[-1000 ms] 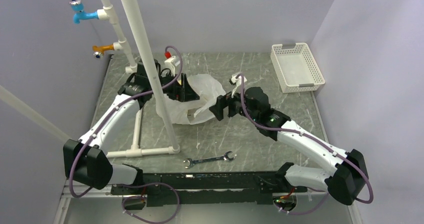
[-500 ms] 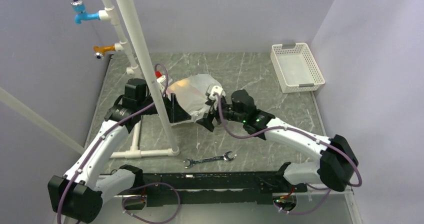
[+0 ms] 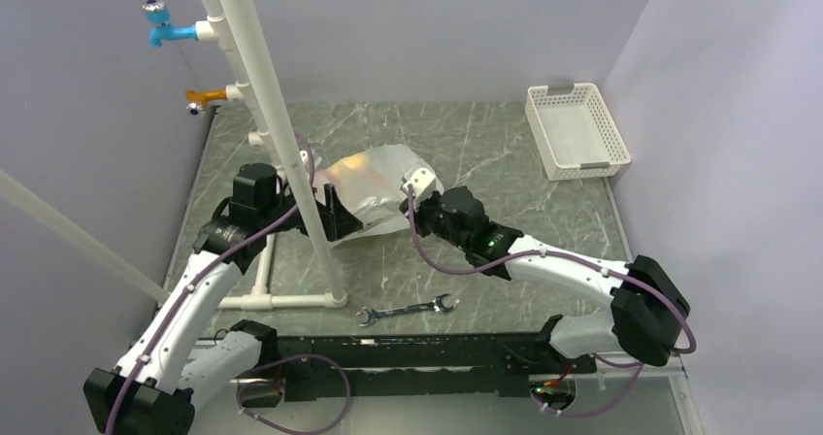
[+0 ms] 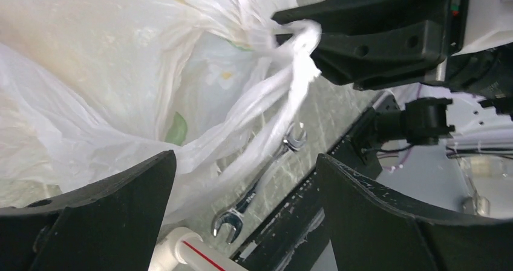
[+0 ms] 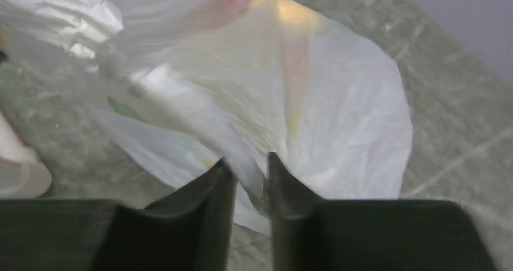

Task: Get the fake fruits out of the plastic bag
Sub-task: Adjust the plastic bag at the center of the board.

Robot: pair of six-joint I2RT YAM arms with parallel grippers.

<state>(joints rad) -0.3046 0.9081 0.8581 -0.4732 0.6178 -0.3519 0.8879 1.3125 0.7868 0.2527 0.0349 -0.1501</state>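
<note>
Top external view: nearest the arm bases a wrench (image 3: 406, 311) lies on the bench (image 3: 485, 134), just right of the foot of a white pipe frame (image 3: 281, 134); beyond it both arms reach inward to the plastic bag (image 3: 374, 187), which lies crumpled on the bench left of centre, beside the frame's tall pipe; the left end effector (image 3: 338, 219) is at the bag's left edge, the right end effector (image 3: 412, 217) at its right edge; the left wrist view shows the left fingers (image 4: 109, 216) wide apart, bag film bulging between them unclamped, and the right end effector pinching a twisted handle (image 4: 299, 47) of the bag; the right wrist view shows the right fingers (image 5: 212, 210) nearly together with a fold of film nipped between them; orange and pink tints show through the film, shapes unclear; farther back, at the right rear, a white lattice basket (image 3: 577, 129) stands well apart from the bag; an orange tap (image 3: 199, 95) and, higher, a blue tap (image 3: 160, 29) sit on the rear left pipes.
</note>
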